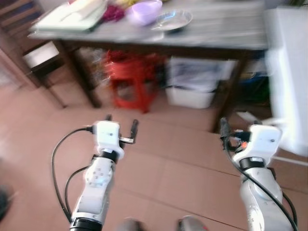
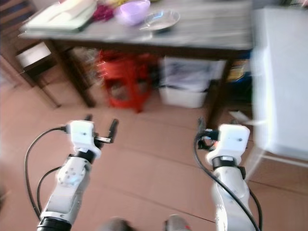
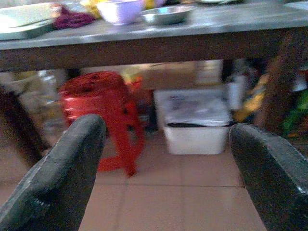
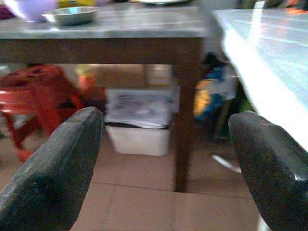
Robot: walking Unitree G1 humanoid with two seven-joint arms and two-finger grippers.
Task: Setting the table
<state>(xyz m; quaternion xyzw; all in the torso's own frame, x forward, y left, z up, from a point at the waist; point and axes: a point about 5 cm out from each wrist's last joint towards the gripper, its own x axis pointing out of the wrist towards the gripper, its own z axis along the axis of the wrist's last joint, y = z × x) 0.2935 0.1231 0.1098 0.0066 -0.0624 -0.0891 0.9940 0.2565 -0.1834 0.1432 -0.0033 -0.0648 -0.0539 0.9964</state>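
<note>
A dark wooden table with a grey top (image 1: 226,29) stands ahead. On its left part are a purple bowl (image 1: 143,11), a shallow metal dish (image 1: 172,20) beside it, and a pale tray (image 1: 72,17) next to something dark red (image 1: 113,13). My left gripper (image 1: 121,122) hangs over the tiled floor short of the table, open and holding nothing. My right gripper (image 4: 166,178) is level with it on the right, also open and bare. Both wrist views look under the table's edge. The head views are blurred.
Under the table stand a red plastic stool (image 1: 131,79) and a white bin (image 1: 192,86) with clutter behind. A white-topped surface (image 1: 288,72) juts in at the right, close to my right arm. A wooden chair (image 1: 19,33) is at the far left.
</note>
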